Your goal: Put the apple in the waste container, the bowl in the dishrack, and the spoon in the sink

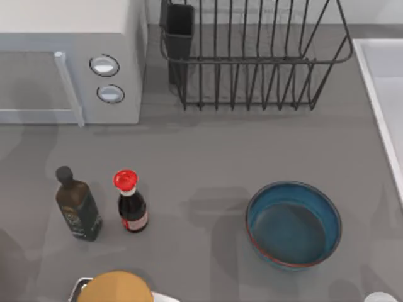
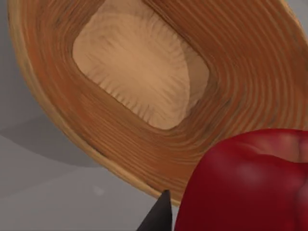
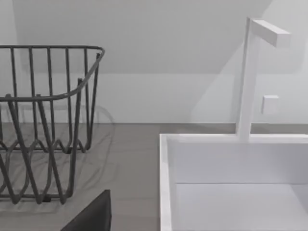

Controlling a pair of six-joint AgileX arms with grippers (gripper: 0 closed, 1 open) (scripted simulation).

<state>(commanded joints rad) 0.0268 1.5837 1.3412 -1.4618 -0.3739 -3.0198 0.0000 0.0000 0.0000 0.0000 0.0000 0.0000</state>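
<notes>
Apple (image 2: 250, 185) first — the small glossy red round fruit sits close under my left wrist camera, above the woven wooden basket (image 2: 144, 86) with its pale inner floor; a dark fingertip (image 2: 159, 219) shows beside the fruit, but I cannot tell whether the left claw is clenched on it. From above, a tan round thing lies at the table's near edge, left of centre. The grey matte tabletop (image 1: 201, 157) carries 2 bottles, an olive-dark one (image 1: 77, 204) and a red-capped sauce bottle (image 1: 131, 202), well apart from the teal-blue bowl (image 1: 293, 224) with its reddish-brown rim. At the back stand the white microwave (image 1: 69, 60) and the dark wire dishrack (image 1: 252, 56); the pale sink (image 1: 384, 107) lies at the right, below a white wall (image 3: 144, 33) — the right claw's state I cannot tell.
</notes>
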